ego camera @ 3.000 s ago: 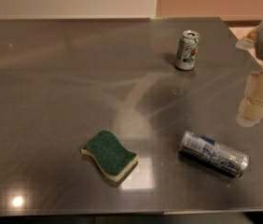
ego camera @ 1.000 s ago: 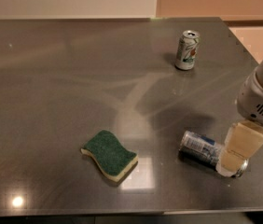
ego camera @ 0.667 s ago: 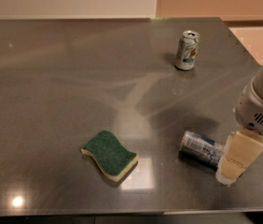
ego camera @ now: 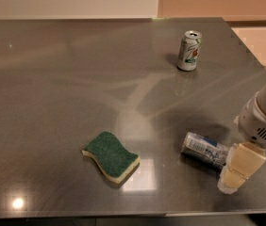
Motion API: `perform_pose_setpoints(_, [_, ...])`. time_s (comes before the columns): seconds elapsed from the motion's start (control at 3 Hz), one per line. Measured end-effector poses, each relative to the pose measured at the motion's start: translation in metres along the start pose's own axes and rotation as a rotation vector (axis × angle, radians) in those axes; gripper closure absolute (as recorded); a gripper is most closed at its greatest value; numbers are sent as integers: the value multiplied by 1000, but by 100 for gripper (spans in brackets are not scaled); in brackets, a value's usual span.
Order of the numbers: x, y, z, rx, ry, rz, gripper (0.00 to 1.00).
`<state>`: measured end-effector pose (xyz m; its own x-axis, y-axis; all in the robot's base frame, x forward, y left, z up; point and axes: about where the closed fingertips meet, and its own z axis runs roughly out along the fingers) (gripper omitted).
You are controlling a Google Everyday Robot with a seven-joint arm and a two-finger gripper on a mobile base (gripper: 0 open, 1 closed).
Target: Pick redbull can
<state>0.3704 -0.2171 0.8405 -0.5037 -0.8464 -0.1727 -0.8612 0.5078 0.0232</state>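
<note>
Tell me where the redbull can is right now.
In the camera view the redbull can lies on its side at the front right of the table, right of the green sponge, with the gripper at its right end.

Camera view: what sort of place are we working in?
Probably a kitchen or break-room counter: a steel tabletop, a green sponge, a lying redbull can and an upright white can. The end effector covers the redbull can's right end.
</note>
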Motion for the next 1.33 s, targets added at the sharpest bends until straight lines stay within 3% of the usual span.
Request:
perform_pose_setpoints(0.33, [1,0,5,1,-8,4,16])
perform_pose_setpoints(1.33, [-2,-4,-19,48,-25,6,87])
